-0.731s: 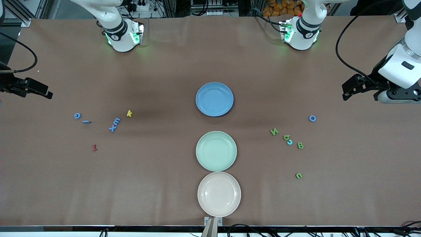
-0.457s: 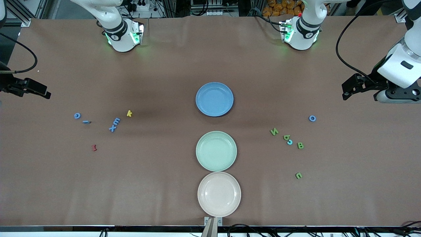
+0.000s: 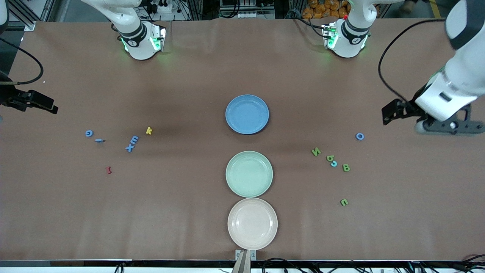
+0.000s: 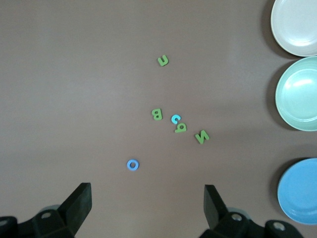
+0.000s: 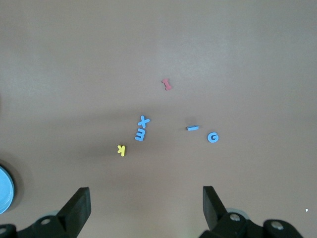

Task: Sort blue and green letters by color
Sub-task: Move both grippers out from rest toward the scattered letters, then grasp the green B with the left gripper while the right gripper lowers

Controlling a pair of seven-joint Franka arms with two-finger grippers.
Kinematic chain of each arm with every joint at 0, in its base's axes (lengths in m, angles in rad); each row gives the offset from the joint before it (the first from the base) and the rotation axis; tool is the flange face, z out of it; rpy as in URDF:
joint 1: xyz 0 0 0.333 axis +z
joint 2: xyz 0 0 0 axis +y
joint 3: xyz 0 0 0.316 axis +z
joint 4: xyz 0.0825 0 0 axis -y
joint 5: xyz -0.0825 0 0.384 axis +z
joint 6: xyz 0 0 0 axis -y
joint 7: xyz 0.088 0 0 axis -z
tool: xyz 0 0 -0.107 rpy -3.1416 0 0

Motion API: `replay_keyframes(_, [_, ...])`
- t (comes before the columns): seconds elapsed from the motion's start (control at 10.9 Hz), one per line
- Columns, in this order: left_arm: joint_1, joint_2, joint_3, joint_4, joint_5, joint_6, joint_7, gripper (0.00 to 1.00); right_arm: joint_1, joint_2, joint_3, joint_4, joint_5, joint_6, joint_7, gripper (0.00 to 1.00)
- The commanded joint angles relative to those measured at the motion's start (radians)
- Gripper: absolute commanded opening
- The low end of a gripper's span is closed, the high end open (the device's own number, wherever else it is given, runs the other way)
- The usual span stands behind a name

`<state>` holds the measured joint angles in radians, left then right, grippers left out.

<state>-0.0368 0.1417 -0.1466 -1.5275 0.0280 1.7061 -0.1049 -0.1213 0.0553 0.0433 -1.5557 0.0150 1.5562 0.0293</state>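
Nearest the camera, at the bottom middle of the front view, a cream plate point(image 3: 252, 223) sits bare on the table point(image 3: 182, 212). Just above it in the frame is a pale green plate point(image 3: 249, 174), and higher still, with a gap between, a blue plate point(image 3: 247, 114); both hold nothing.

Toward the left arm's end, a green n point(image 3: 344, 202) lies lowest, apart from the others. Higher up is a loose cluster: a green B point(image 3: 346, 167), a light blue c point(image 3: 334, 163) touching a green b point(image 3: 329, 158), then a green N point(image 3: 315, 151). A blue O point(image 3: 359, 136) lies alone above them.

Toward the right arm's end, a dark red letter point(image 3: 108, 170) comes first, then a blue x point(image 3: 129, 148) touching a blue E point(image 3: 133, 140), a thin blue piece point(image 3: 99, 140) that may be an i on its side, a blue G point(image 3: 88, 133) and a yellow k point(image 3: 149, 131).

At mid-height by the frame's edge, the left gripper point(image 4: 147, 201) hangs over bare table near the blue O, its fingers point(image 4: 79, 198) spread wide and holding nothing. At the frame's edge by the right arm's end, the right gripper point(image 5: 145, 201) hangs over bare table, its fingers point(image 5: 79, 201) likewise wide and empty.
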Motion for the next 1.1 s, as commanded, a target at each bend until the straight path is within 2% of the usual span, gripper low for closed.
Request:
replay_keyframes(0.0, [-0.008,0.079,-0.002,-0.058,0.009,0.149,0.034,1.0,0.005,-0.011,-0.002,-0.02,-0.007,-0.007,0.02,1.0])
replay_keyframes(0.09, [-0.011,0.09,-0.002,-0.097,0.01,0.189,0.034,1.0,0.002,-0.009,-0.003,-0.021,-0.007,-0.007,0.018,1.0])
replay_keyframes(0.27, [-0.015,0.157,-0.004,-0.108,0.071,0.22,0.045,1.0,-0.006,-0.008,-0.003,-0.036,-0.007,0.008,0.014,1.0])
replay_keyframes(0.64, [-0.014,0.303,-0.004,-0.108,0.07,0.291,-0.155,1.0,-0.012,-0.002,-0.002,-0.28,-0.007,0.331,0.009,1.0])
replay_keyframes(0.82, [-0.02,0.351,-0.002,-0.106,0.07,0.329,-0.261,0.98,-0.012,0.055,-0.002,-0.297,-0.004,0.347,0.02,1.0])
replay_keyframes(1.0, [0.003,0.409,-0.001,-0.105,0.073,0.393,-0.28,0.97,-0.012,0.116,-0.002,-0.3,-0.001,0.376,0.067,1.0])
